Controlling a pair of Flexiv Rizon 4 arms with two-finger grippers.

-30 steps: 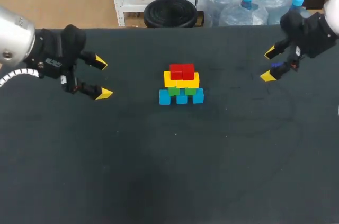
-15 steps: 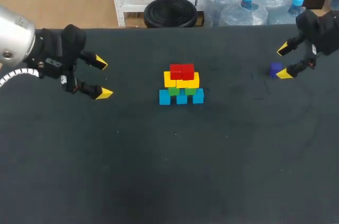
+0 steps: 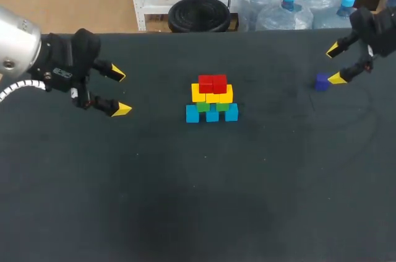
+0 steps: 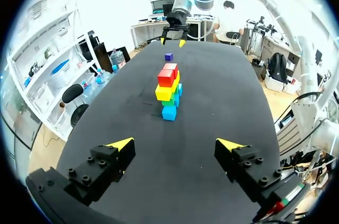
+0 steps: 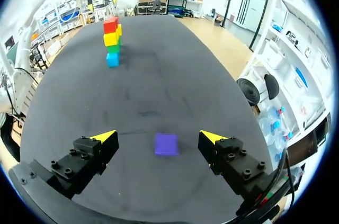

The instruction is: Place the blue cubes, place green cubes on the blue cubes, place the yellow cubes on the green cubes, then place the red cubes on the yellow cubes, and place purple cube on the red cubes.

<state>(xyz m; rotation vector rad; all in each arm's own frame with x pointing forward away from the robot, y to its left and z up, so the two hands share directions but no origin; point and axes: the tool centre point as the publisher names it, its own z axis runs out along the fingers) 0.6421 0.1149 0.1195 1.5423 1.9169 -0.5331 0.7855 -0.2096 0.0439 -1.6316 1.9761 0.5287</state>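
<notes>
The purple cube (image 3: 321, 82) lies on the tabletop (image 3: 185, 200) near its right edge, well apart from the stack (image 3: 212, 98) at the middle, which is blue at the base, then green, yellow, and red cubes (image 3: 213, 83) on top. The right tool (image 3: 335, 64) hangs by the purple cube with fingers spread wide, touching nothing (its wrist view shows the cube between the two tips). The left tool (image 3: 120, 92) is likewise spread and empty, off to the stack's left. The likely risks: an off-centre pinch could twist the cube away, and a careless descent onto the narrow red layer could topple everything.
</notes>
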